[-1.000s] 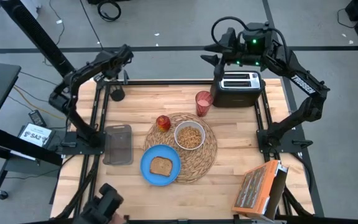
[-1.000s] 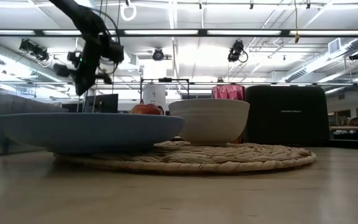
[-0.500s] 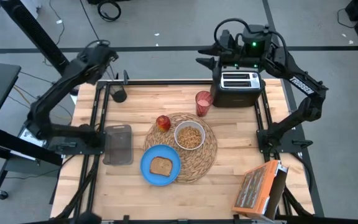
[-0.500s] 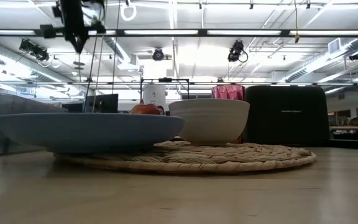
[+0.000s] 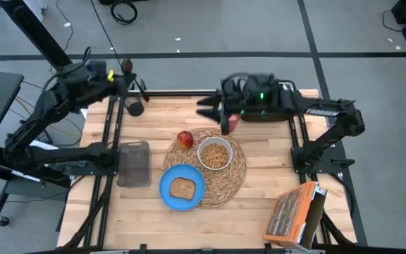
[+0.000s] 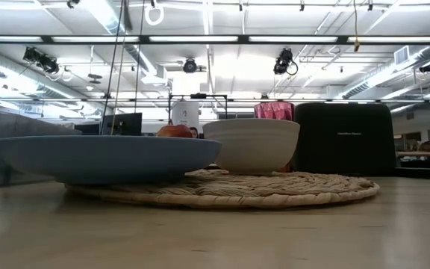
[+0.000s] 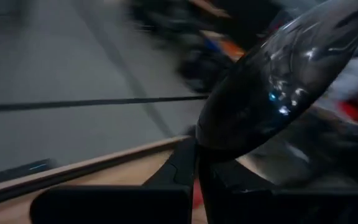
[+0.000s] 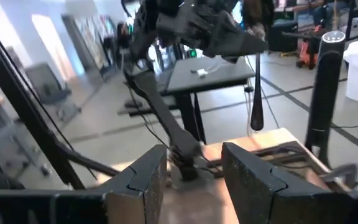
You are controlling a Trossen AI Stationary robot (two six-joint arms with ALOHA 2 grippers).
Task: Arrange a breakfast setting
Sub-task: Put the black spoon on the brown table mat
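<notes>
The round straw placemat lies mid-table. On it sit the white bowl, filled with cereal, and the blue plate with the toast slice. The red apple rests at the mat's far left rim. The pink cup stands behind the mat, partly under my right arm. My right gripper is open and empty, just left of the cup. My left gripper is raised beyond the table's far left corner, shut on the dark spoon. My left gripper pinches the spoon's handle between its two fingers, near the bowl end. In the right wrist view the spoon hangs straight down below the gripper, handle end lowest. It is lifted clear of the table.
The black toaster stands at the far right, mostly under my right arm in the high view. An orange cereal box lies at the near right corner. A grey tray lies at the left edge.
My left gripper has risen and turned near the table's far left corner, out of the low view, carrying the spoon. My right gripper has come down from above the toaster toward the table's left, and now stands beside the pink cup.
</notes>
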